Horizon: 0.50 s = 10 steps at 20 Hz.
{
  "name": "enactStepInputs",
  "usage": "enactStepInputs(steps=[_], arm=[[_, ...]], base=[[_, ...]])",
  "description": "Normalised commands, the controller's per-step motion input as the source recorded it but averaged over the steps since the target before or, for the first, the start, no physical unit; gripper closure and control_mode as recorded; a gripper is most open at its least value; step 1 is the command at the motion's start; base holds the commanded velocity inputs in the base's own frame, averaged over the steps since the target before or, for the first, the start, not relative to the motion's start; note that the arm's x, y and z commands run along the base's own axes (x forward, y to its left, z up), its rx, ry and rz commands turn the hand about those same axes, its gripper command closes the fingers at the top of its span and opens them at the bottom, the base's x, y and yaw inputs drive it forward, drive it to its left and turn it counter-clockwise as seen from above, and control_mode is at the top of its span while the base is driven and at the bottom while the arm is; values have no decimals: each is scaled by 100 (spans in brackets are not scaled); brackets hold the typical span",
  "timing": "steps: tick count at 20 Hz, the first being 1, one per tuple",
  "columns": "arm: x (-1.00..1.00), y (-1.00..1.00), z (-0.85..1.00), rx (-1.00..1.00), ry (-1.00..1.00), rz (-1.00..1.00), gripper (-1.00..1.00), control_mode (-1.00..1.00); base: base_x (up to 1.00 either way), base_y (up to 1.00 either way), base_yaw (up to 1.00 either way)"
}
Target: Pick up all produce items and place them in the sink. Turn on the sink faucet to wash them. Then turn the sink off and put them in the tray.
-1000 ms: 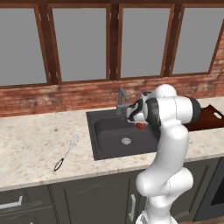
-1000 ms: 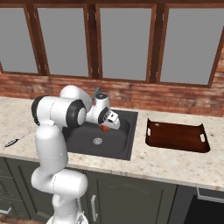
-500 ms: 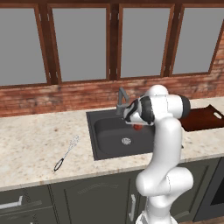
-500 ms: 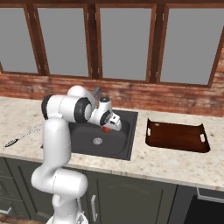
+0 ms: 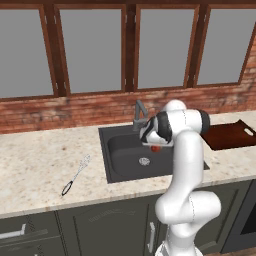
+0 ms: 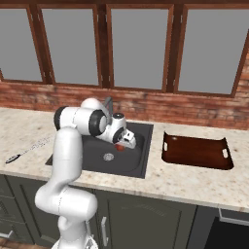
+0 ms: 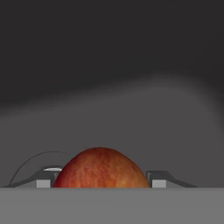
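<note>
Speckled beige stone counter [image 5: 40, 165] runs beneath a red brick wall and a row of wood-framed windows, and carries the large rectangular matte black sink [image 5: 122, 162] at its middle. White two-finger gripper [image 6: 127, 142] hangs over the basin's right half, its fingers [image 7: 157, 179] closed on either side of the small round red-orange fruit [image 7: 101, 168]; the fruit is lifted clear of the basin floor. Judgement: it is held low inside the rim so that release drops it a short way and it cannot roll onto the counter. Small round silver drain [image 6: 109, 156] lies just beside the fruit. Dark grey angular faucet [image 5: 139, 112] stands at the sink's back edge, untouched. Flat reddish-brown tray with cut-out handles [image 6: 197, 151] waits near the counter's right end, well apart. Wire whisk with black handle [image 5: 76, 175] lies left of the sink and forms no part of the job.
</note>
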Motion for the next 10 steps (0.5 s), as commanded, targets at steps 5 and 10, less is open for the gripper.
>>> enactStepInputs(steps=[5, 10], arm=[[15, 0, -35, 0, 0, 1, 100, -100], [25, 0, -27, 0, 0, 1, -100, -100]], base=[[0, 0, 0], [0, 0, 0]])
